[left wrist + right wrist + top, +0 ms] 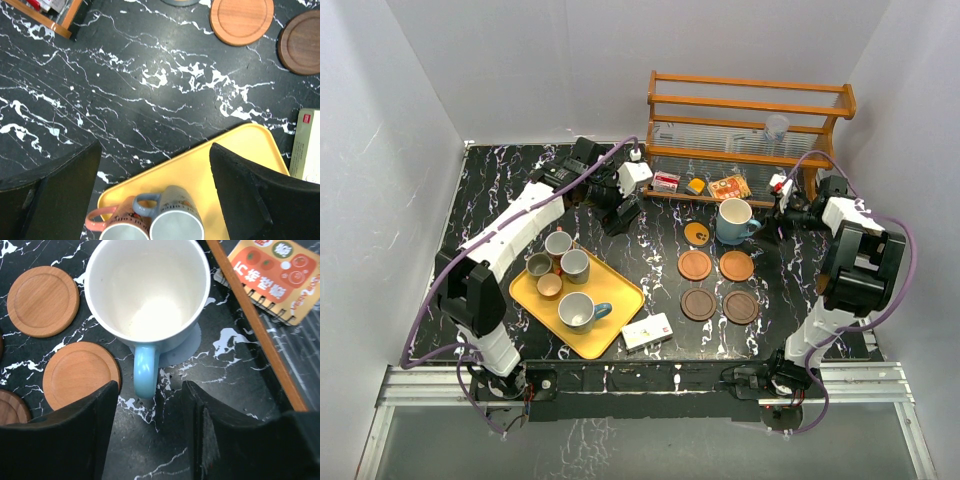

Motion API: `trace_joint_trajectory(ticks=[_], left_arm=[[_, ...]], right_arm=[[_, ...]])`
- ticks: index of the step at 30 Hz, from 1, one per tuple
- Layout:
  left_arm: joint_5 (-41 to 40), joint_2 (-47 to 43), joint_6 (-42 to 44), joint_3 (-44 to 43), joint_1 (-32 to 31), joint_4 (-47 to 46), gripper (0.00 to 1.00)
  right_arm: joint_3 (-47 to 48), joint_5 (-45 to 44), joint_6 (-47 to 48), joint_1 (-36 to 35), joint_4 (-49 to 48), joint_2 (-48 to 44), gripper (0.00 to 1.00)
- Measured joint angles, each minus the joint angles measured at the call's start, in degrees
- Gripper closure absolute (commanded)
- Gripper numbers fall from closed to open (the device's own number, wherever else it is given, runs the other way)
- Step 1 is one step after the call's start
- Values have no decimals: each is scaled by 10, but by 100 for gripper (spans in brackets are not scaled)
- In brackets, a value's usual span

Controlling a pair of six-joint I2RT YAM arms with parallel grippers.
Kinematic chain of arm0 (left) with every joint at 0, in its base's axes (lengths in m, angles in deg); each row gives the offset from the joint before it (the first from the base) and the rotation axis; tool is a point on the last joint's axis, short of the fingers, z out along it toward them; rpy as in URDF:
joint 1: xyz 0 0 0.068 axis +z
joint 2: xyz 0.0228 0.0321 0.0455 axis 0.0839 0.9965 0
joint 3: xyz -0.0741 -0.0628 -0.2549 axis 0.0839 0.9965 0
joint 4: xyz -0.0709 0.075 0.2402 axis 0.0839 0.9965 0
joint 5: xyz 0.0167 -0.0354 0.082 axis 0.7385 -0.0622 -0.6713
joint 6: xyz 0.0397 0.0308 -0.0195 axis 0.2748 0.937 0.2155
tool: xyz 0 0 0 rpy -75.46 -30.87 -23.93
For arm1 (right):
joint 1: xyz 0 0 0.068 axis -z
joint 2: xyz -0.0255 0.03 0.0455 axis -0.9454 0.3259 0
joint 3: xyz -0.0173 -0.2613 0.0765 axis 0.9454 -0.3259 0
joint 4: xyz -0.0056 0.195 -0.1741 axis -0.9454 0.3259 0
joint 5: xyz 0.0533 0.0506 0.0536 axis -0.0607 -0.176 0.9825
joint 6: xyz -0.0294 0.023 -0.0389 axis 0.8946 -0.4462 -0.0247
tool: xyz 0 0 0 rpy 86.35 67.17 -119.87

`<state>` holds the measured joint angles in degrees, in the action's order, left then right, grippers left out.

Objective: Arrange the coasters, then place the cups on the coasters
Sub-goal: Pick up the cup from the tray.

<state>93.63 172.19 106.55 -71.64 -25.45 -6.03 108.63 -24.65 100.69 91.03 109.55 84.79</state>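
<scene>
**Blue mug on coaster, right jaws apart at its handle**

Wooden rack (750,105) runs along the back of the black marble table (650,250). A clear plastic cup (776,127) stands on it, and an orange booklet (275,277) lies on its bottom shelf, just beside the mug. The booklet's cover print is large enough to read. White box (647,332) with a red mark lies near the yellow tray (620,300).

Light blue mug (147,295) is upright with a white, empty inside. It sits on the grey-blue coaster (192,347), handle towards the right gripper (150,390). That gripper's fingers are spread, and the handle end sits between them, untouched.

Printed orange coaster (697,234) lies just left of the mug. In front are two orange-brown coasters (695,265), then two dark brown coasters (698,304), all bare.

Five other mugs (574,265) are bunched on the tray. Lettering on one rim is blurred. Left gripper (155,147) hangs wide apart over the tray's far edge, holding nothing.
</scene>
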Motion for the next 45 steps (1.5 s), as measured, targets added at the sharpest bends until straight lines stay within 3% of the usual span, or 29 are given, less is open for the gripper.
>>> trace_joint_trajectory(ticks=[9, 15, 27, 34, 45], left_arm=[[-32, -82, 15, 53, 0, 123, 13], [-52, -141, -2, 115, 0, 194, 19], [-81, -185, -49, 261, 0, 234, 47], [-78, -183, -59, 289, -1, 207, 73], [-73, -141, -59, 284, -25, 175, 95]], right_arm=[[0, -79, -124, -1, -5, -99, 38], [0, -143, -207, -17, -9, -166, 36], [-6, -266, -396, -201, -62, -223, 36], [-30, -278, -444, -217, -104, -224, 36], [-57, -242, -452, -229, -126, -230, 38]])
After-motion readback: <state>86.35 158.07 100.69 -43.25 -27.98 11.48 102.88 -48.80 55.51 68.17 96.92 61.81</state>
